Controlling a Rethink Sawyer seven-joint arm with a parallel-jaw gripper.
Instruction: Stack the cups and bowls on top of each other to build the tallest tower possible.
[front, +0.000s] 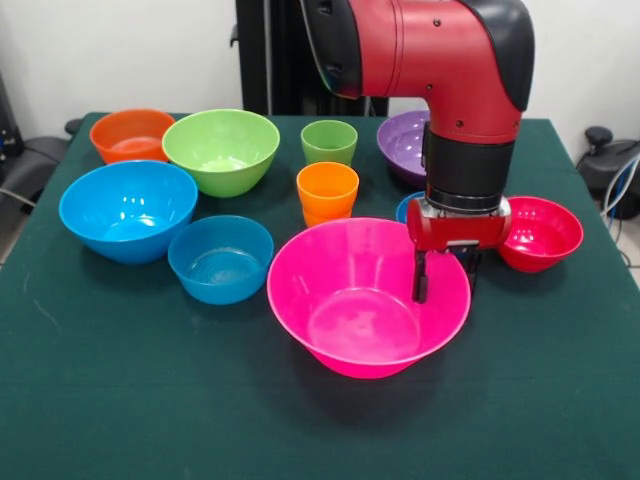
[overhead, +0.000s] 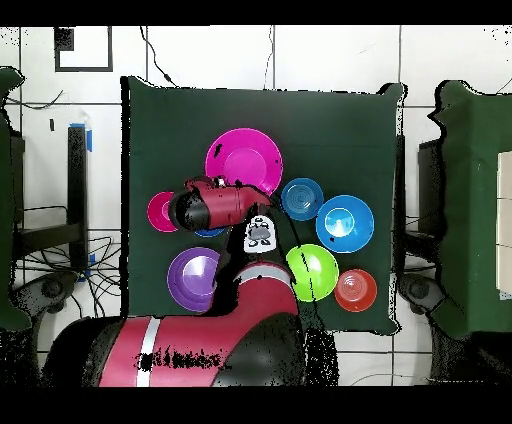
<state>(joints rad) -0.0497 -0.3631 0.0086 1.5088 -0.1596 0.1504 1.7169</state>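
Observation:
The hot pink bowl (front: 365, 295) sits at the table's middle front; it also shows in the overhead view (overhead: 243, 158). My gripper (front: 446, 285) is open and straddles its right rim, with one finger (front: 421, 282) inside the bowl and the other outside. The orange cup (front: 327, 192) and the light green cup (front: 329, 142) stand upright behind the pink bowl. A small blue bowl (front: 407, 208) is mostly hidden behind the gripper. The red bowl (front: 540, 233) is at the right and the purple bowl (front: 405, 145) is behind the arm. In the overhead view the arm (overhead: 215, 205) hides the gripper.
At the left stand the orange bowl (front: 132, 135), the lime green bowl (front: 221, 150), a large blue bowl (front: 128, 210) and a medium blue bowl (front: 220, 258). All bowls stand apart on the green table (front: 120, 400).

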